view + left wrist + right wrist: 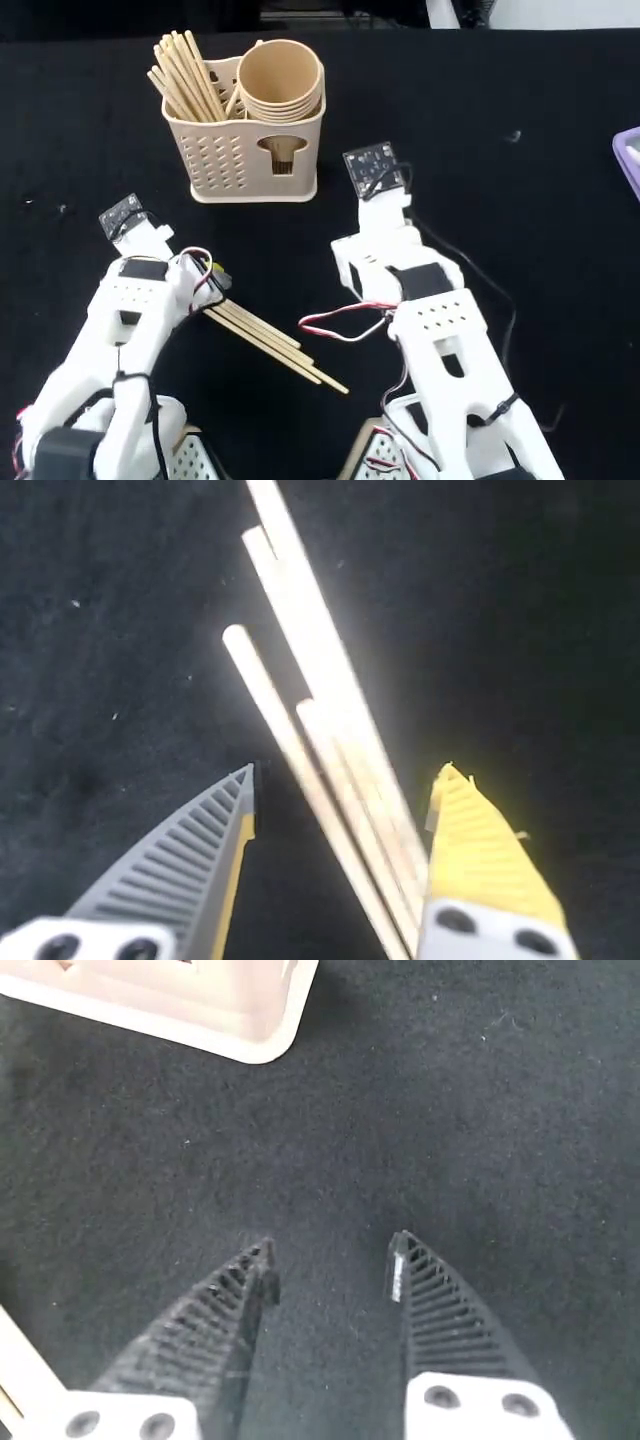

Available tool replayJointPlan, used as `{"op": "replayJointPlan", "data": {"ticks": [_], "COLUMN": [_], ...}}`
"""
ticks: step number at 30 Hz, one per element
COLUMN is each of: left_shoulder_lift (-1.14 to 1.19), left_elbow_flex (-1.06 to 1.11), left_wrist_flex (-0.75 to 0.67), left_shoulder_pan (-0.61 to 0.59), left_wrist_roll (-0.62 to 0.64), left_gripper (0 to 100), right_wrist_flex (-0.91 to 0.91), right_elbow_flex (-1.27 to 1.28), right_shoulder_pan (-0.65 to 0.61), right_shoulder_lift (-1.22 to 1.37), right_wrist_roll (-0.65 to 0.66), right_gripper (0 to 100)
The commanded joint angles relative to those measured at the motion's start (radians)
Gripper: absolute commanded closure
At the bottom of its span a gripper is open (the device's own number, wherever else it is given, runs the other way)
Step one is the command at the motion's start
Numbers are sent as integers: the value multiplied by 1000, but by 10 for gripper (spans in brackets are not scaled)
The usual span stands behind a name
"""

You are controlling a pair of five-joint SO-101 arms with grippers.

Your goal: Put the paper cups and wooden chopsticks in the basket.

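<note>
Step, as judged: grasp loose chopsticks (pixel 300 630) | left pincer (pixel 346 772) released, sticks on cloth (pixel 100 630) between jaws, nearer yellow one | right pincer (pixel 330 1245) released, empty | next: clench, lift toward basket (pixel 240 165) ahead.

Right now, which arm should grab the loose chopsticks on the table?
Left. The left gripper is open around the loose chopsticks; the right gripper hangs open over bare black cloth.
</note>
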Motion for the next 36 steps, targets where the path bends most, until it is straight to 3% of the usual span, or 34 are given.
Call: {"op": "replayJointPlan", "data": {"ticks": [1,8,24,27,32,36], "left_shoulder_lift": [95,275,282,282,282,282], "left_elbow_flex": [-54,-160,-166,-174,-202,-203], "left_wrist_flex": [-12,-8,-8,-15,-11,-12], "left_shoulder_pan": [10,4,1,1,1,1], "left_wrist_roll": [8,3,2,2,0,3], "left_gripper": [718,722,723,778,980,924], "right_wrist_flex": [-20,-26,-26,-26,-26,-26], "right_elbow_flex": [-7,5,7,7,7,8], "right_shoulder_pan": [11,11,9,9,9,9], "right_shoulder_lift": [-31,-31,-31,-31,-31,-33], "right_wrist_roll": [-2,2,3,3,3,3], "right_gripper": [815,815,815,815,815,815]}}
